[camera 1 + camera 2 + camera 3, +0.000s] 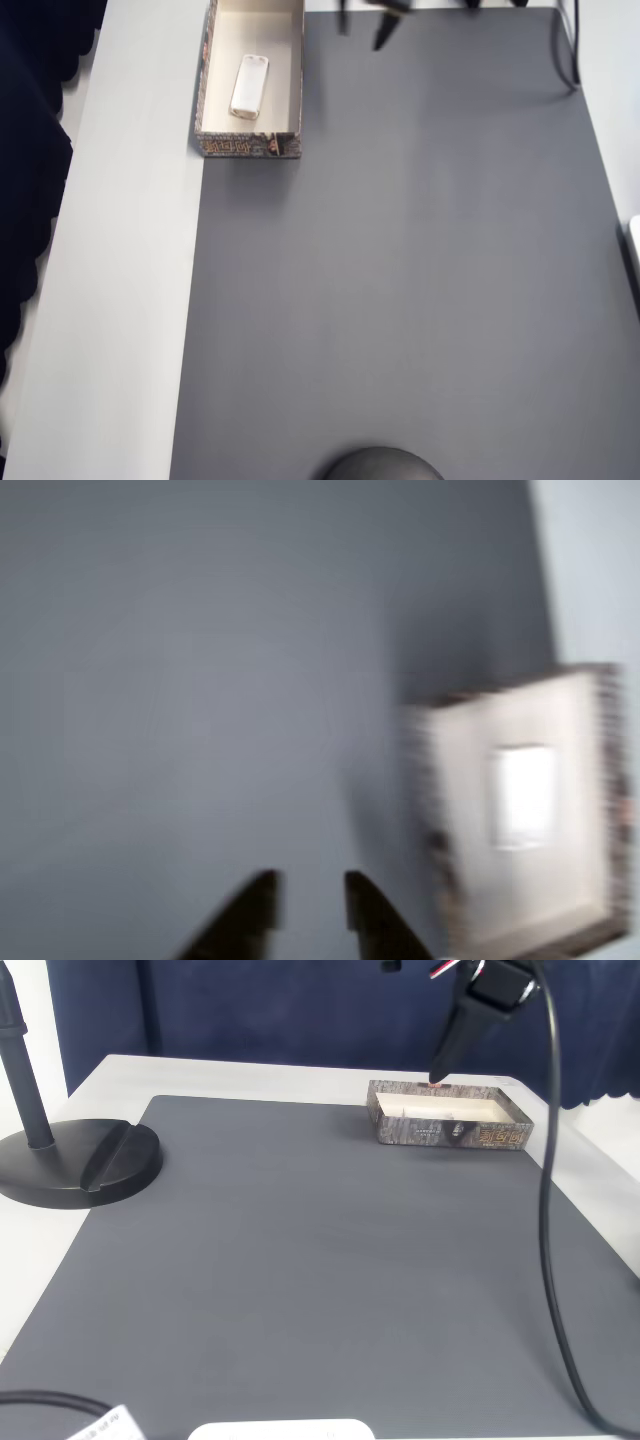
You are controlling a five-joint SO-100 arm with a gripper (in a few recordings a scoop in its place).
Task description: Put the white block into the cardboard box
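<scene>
From overhead you see the white block (249,85) lying flat inside the cardboard box (212,95), which sits at the top left where the grey mat (400,300) meets the pale table (120,300). In your wrist view, blurred, the gripper (312,905) hangs above bare mat with its jaws a little apart and nothing between them; the box lies to its right. In the fixed view the gripper (440,1075) hovers over the box's far wall.

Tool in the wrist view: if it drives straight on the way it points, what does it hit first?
Probably bare grey mat. The tool is empty, and the cardboard box with the white block sits off to the right of its line. Blur leaves depth uncertain.
</scene>
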